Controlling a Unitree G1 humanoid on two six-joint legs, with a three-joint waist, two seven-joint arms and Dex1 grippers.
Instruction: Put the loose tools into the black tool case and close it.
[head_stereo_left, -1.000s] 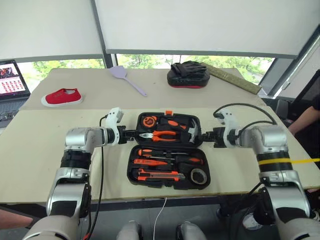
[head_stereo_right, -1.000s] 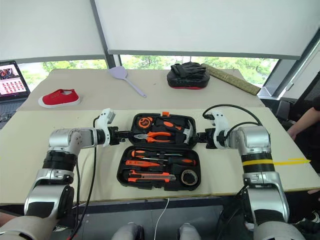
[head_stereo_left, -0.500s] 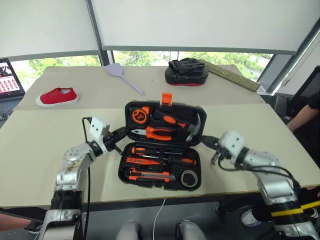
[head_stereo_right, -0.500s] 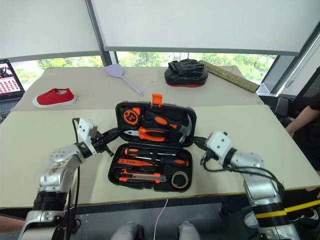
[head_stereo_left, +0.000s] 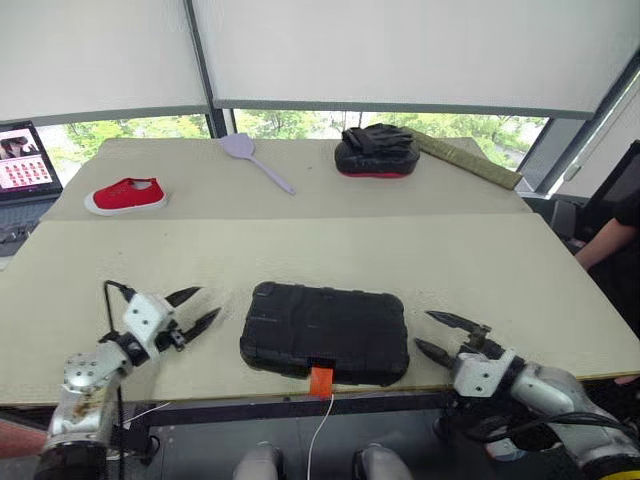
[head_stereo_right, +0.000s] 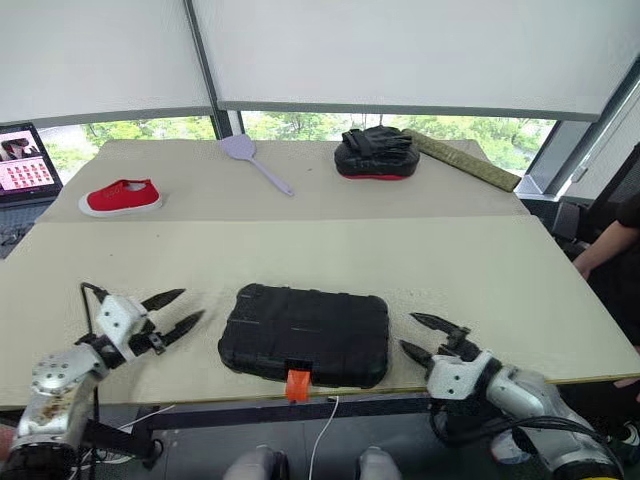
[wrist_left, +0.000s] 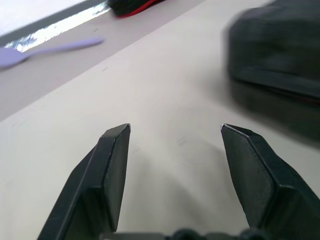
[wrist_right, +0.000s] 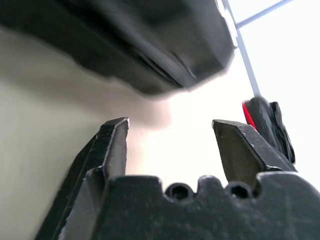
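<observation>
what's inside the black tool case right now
Nothing can be seen inside: the black tool case lies shut on the table, its lid covering whatever it holds. Only its orange latch shows.

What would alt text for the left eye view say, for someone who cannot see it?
A closed black tool case lies flat near the front edge of a beige table, its orange latch hanging over the edge. The left gripper and right gripper sit open and empty on either side of it, apart from it.

Daylight pours in from the far windows (head_stereo_left: 300, 120), bright under the blinds. My table (head_stereo_left: 450, 260) is evenly lit, shadows soft. Close to my pincers, the black tool case (wrist_left: 280, 75) blurs.
</observation>
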